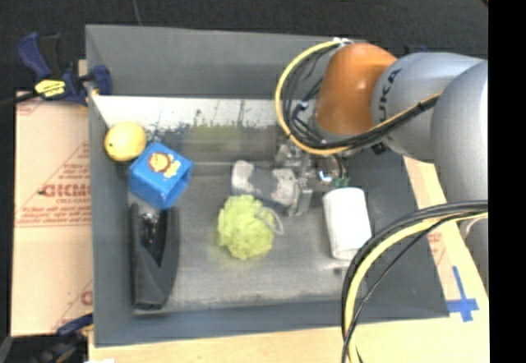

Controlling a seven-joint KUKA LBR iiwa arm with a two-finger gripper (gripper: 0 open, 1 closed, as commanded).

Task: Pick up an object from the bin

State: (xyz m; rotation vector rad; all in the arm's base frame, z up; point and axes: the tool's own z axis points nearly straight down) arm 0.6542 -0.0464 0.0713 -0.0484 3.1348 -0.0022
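My gripper [289,187] hangs low in the middle of the bin, under the orange wrist cover. Right beside its left side lies a small dark-grey thing [244,176] with whitish ends; whether the fingers touch it I cannot tell. Just below and left of the gripper sits a fluffy light-green mesh sponge [244,227]. A white cylinder [346,222] lies to the gripper's right.
A blue cube with a yellow cartoon face [159,174] and a yellow ball [125,141] sit in the far left corner. A long black tool-like thing [153,255] lies along the left wall. The arm and its cables cover the bin's right side.
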